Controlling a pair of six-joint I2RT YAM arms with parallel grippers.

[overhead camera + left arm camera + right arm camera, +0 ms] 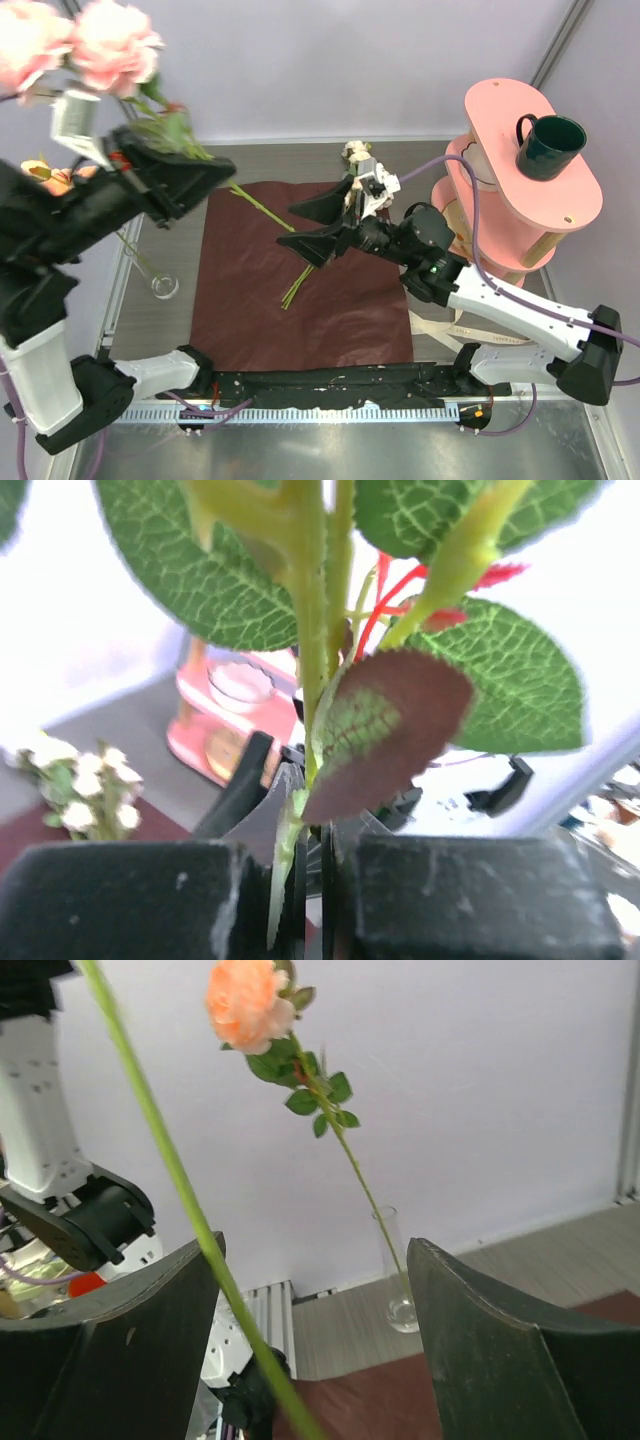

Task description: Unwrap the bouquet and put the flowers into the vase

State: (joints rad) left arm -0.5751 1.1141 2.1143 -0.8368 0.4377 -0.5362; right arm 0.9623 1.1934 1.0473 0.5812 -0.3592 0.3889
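My left gripper (212,170) is raised at the left and shut on the stems of the flowers, two pink roses (112,45) with green leaves (210,570). In the left wrist view a stem (285,870) is pinched between the pads. The long green stems (262,208) slant down over the dark red paper (330,300), which lies flat on the table. My right gripper (311,227) is open around those stems; one stem (180,1180) crosses between its fingers (470,1350). The clear glass vase (163,285) (394,1270) stands at the left and holds one peach rose (245,1002).
A pink tiered shelf (575,205) at the right carries a dark green mug (552,147). A small sprig of white flowers (354,154) (85,780) lies behind the right gripper. A cream ribbon (438,330) lies under the right arm.
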